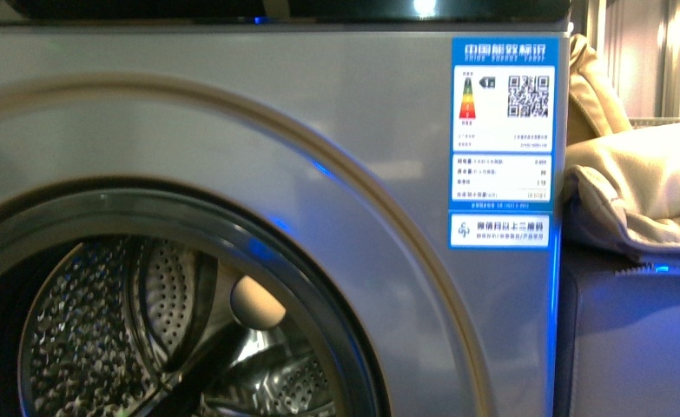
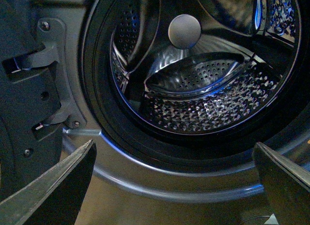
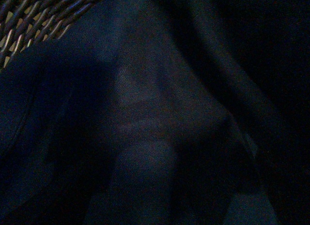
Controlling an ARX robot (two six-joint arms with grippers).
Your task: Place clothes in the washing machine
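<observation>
The silver-grey washing machine (image 1: pixel 319 122) fills the front view, its round porthole open on the perforated steel drum (image 1: pixel 145 347). No arm shows in that view. In the left wrist view my left gripper (image 2: pixel 177 186) hangs open just in front of the porthole's lower rim, its two dark fingers (image 2: pixel 58 186) spread wide with nothing between them, and the drum (image 2: pixel 203 89) lies straight ahead. The right wrist view is filled with the clothes (image 3: pixel 145 118), a dark blue-grey knit draped close over the camera. My right gripper is shut on the clothes, its fingers buried in the folds.
A blue-white energy label (image 1: pixel 503 139) is stuck on the machine's upper right. Cream-beige padded fabric (image 1: pixel 640 182) lies on a dark surface to the machine's right. The door hinge (image 2: pixel 51 80) and open door stand beside the porthole. A wicker basket (image 3: pixel 29 17) edges the right wrist view.
</observation>
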